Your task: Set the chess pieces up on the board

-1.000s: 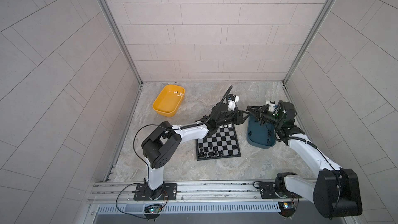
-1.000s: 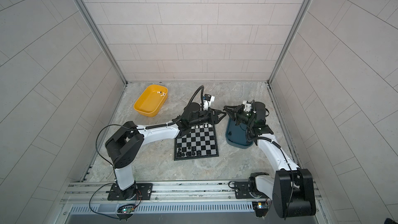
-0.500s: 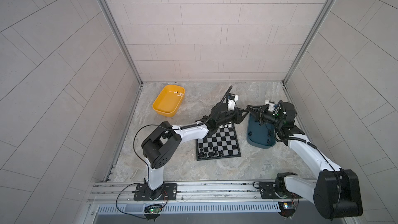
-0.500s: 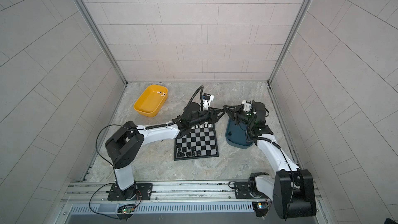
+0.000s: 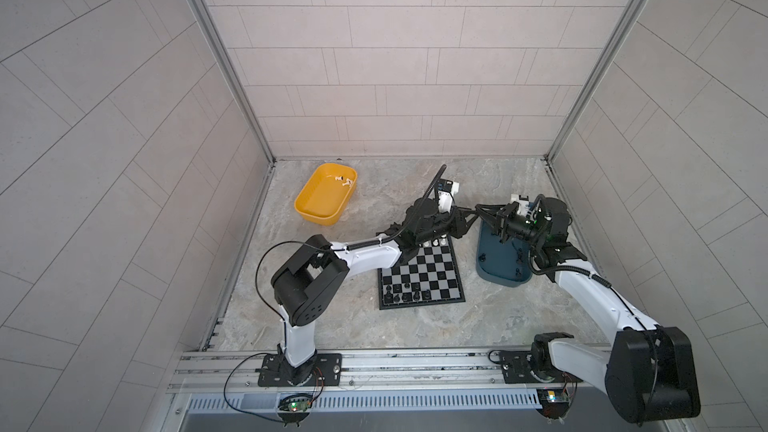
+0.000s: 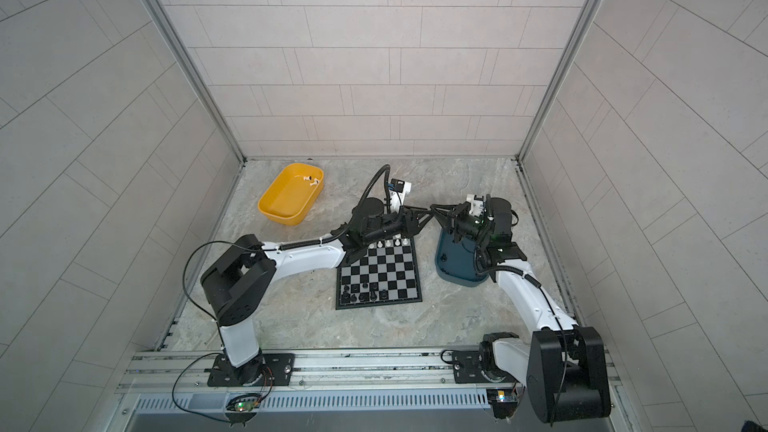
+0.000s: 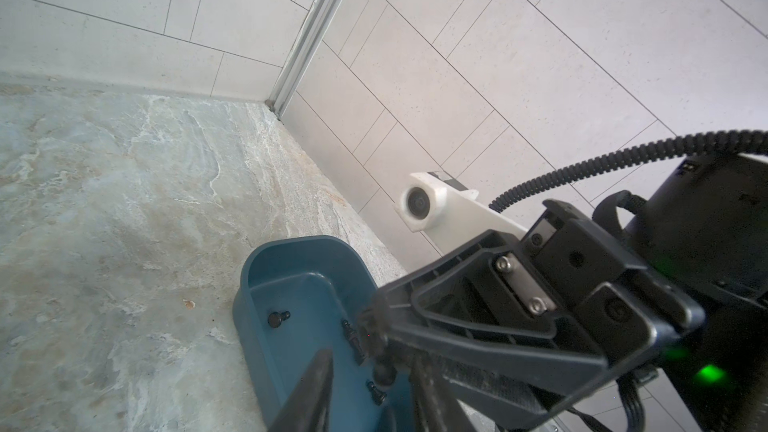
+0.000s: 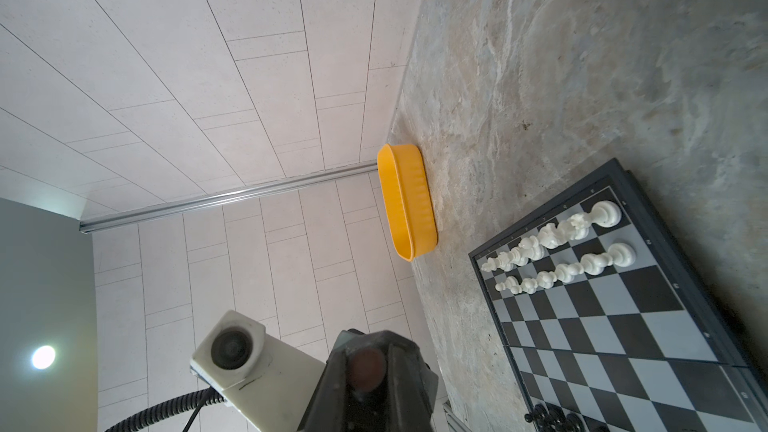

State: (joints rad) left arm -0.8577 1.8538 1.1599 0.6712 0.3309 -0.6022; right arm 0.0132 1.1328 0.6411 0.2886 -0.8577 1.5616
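The right gripper (image 6: 436,210) is clenched on a black chess piece (image 7: 384,372) above the far end of the blue tray (image 5: 496,261), which lies at 3 o'clock of the board (image 5: 441,281). The left gripper (image 6: 423,214) meets it tip to tip, jaws parted around the same piece with a gap on one side. White pieces (image 8: 552,234) stand in two rows at the board's 12 o'clock edge. Black pieces (image 5: 405,295) stand near its 6 o'clock edge, and loose black pieces (image 7: 277,318) lie in the blue tray. The yellow tray (image 5: 316,218) sits on the desk (image 5: 415,326) at 10 o'clock.
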